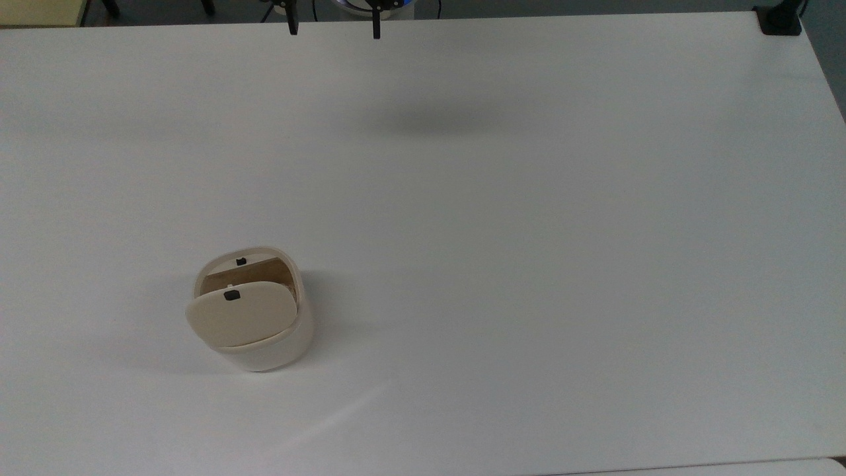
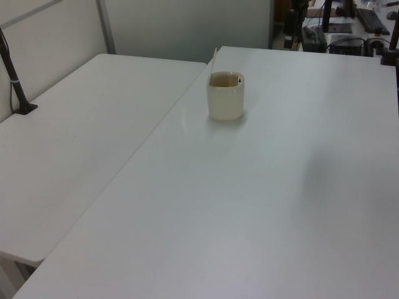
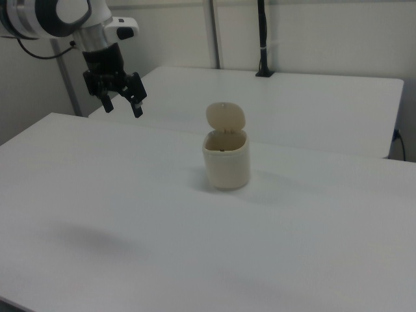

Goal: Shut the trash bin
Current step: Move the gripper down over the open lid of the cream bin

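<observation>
I see the trash bin (image 1: 254, 311) standing in the lower left of the top view, on the white table (image 1: 529, 231). Its lid (image 1: 239, 313) is up, hinged at the side nearer the bottom of the top view; the brownish interior shows above it. A small black square button (image 1: 230, 296) sits on the lid, and a second black spot is on the bin's far rim.

In the right view the bin (image 3: 226, 159) is near the centre of the frame, upright, with the lid (image 3: 225, 117) standing up behind the opening. In the left view it (image 2: 225, 95) is in the upper middle of the frame, close to the table's edge beside a second white table (image 2: 81, 137).

The gripper (image 3: 122, 99) hangs in the upper left of the right view, above the table and well apart from the bin. Its two black fingers (image 3: 138, 104) are spread, with a clear gap between them, and I see nothing held. In the top view the two fingertips (image 1: 376, 28) poke in at the top edge, well apart from each other.

A soft shadow lies on the table below them in the top view's upper middle.
</observation>
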`<state>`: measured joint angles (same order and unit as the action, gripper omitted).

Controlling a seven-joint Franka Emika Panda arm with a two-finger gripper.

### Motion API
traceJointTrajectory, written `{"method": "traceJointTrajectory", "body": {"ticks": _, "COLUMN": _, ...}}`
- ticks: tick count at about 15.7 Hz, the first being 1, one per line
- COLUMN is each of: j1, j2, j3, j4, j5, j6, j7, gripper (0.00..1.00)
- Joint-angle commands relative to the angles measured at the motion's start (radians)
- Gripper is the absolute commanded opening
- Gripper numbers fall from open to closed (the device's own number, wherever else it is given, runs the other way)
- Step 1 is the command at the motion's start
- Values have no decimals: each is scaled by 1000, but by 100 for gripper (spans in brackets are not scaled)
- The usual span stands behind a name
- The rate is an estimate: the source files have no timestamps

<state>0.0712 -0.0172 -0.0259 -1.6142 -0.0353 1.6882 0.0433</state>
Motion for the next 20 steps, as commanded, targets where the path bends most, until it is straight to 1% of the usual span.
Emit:
{"method": "traceJointTrajectory", "body": {"ticks": 1, "j1": 6, "j2": 32, "j3": -2, "j4": 10, "j5": 8, "j6": 69, "j7": -3, "gripper": 70}}
{"method": "traceJointTrajectory", "body": {"ticks": 2, "j1": 3, "j2": 42, "j3": -3, "j4": 10, "j5": 8, "j6": 126, "j7": 9, "gripper": 63}}
{"method": "traceJointTrajectory", "body": {"ticks": 3, "j1": 1, "j2": 52, "j3": -5, "j4": 10, "j5": 8, "j6": 193, "j7": 39, "gripper": 52}}
{"method": "traceJointTrajectory", "body": {"ticks": 4, "j1": 1, "j2": 69, "j3": -8, "j4": 11, "j5": 6, "j6": 262, "j7": 84, "gripper": 43}}
{"method": "traceJointTrajectory", "body": {"ticks": 5, "j1": 1, "j2": 89, "j3": -8, "j4": 14, "j5": 3, "j6": 325, "j7": 149, "gripper": 36}}
{"method": "traceJointTrajectory", "body": {"ticks": 6, "j1": 1, "j2": 108, "j3": -8, "j4": 20, "j5": -1, "j6": 391, "j7": 224, "gripper": 31}}
{"method": "traceJointTrajectory", "body": {"ticks": 7, "j1": -1, "j2": 127, "j3": -8, "j4": 28, "j5": -17, "j6": 454, "j7": 290, "gripper": 28}}
{"method": "traceJointTrajectory", "body": {"ticks": 8, "j1": -2, "j2": 155, "j3": -9, "j4": 39, "j5": -34, "j6": 508, "j7": 347, "gripper": 21}}
{"method": "traceJointTrajectory", "body": {"ticks": 9, "j1": -7, "j2": 183, "j3": -11, "j4": 57, "j5": -43, "j6": 554, "j7": 403, "gripper": 17}}
{"method": "traceJointTrajectory", "body": {"ticks": 10, "j1": -7, "j2": 215, "j3": -25, "j4": 86, "j5": -46, "j6": 592, "j7": 455, "gripper": 11}}
{"method": "traceJointTrajectory", "body": {"ticks": 12, "j1": 1, "j2": 279, "j3": -64, "j4": 150, "j5": -43, "j6": 649, "j7": 564, "gripper": 5}}
{"method": "traceJointTrajectory", "body": {"ticks": 14, "j1": -2, "j2": 327, "j3": -87, "j4": 187, "j5": -25, "j6": 714, "j7": 677, "gripper": 1}}
{"method": "traceJointTrajectory", "body": {"ticks": 15, "j1": 1, "j2": 350, "j3": -100, "j4": 195, "j5": -8, "j6": 761, "j7": 731, "gripper": 1}}
{"method": "traceJointTrajectory", "body": {"ticks": 17, "j1": -2, "j2": 385, "j3": -107, "j4": 197, "j5": 37, "j6": 873, "j7": 843, "gripper": 0}}
{"method": "traceJointTrajectory", "body": {"ticks": 18, "j1": -4, "j2": 398, "j3": -118, "j4": 200, "j5": 57, "j6": 893, "j7": 859, "gripper": 0}}
{"method": "traceJointTrajectory", "body": {"ticks": 20, "j1": -4, "j2": 454, "j3": -123, "j4": 261, "j5": 129, "j6": 903, "j7": 874, "gripper": 0}}
